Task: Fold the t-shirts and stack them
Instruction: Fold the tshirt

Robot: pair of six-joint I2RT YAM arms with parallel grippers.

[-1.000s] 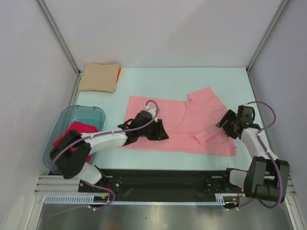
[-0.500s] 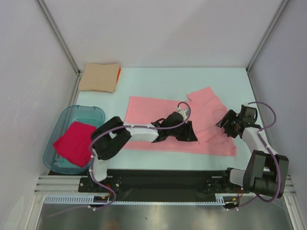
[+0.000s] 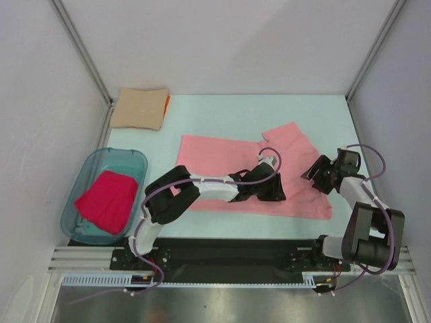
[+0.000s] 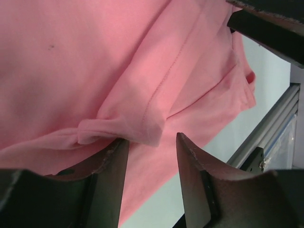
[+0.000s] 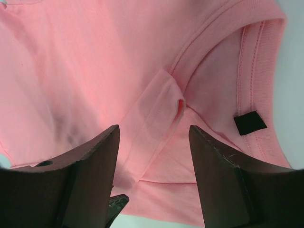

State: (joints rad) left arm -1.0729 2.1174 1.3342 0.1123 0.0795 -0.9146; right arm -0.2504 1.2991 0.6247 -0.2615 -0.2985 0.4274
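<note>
A salmon-pink t-shirt (image 3: 215,151) lies spread across the table, its right side bunched and partly folded over. My left arm reaches far right over it, and the left gripper (image 3: 278,193) is open low at the shirt's front right. In the left wrist view a folded sleeve hem (image 4: 142,126) sits just beyond the open left gripper (image 4: 151,142), touching one finger. My right gripper (image 3: 314,172) hovers open at the shirt's right edge. The right wrist view shows the open right gripper (image 5: 153,130) over the collar area, near a small dark label (image 5: 250,122).
A folded tan shirt (image 3: 139,108) lies at the back left with an orange edge (image 3: 167,102) showing beside it. A translucent teal tub (image 3: 84,176) at the left holds a crimson-pink shirt (image 3: 106,200). White walls and metal posts enclose the table (image 3: 229,114).
My left arm has swept right across the pink shirt, from its middle to the bunched sleeve near the right gripper. The right gripper has barely shifted.
</note>
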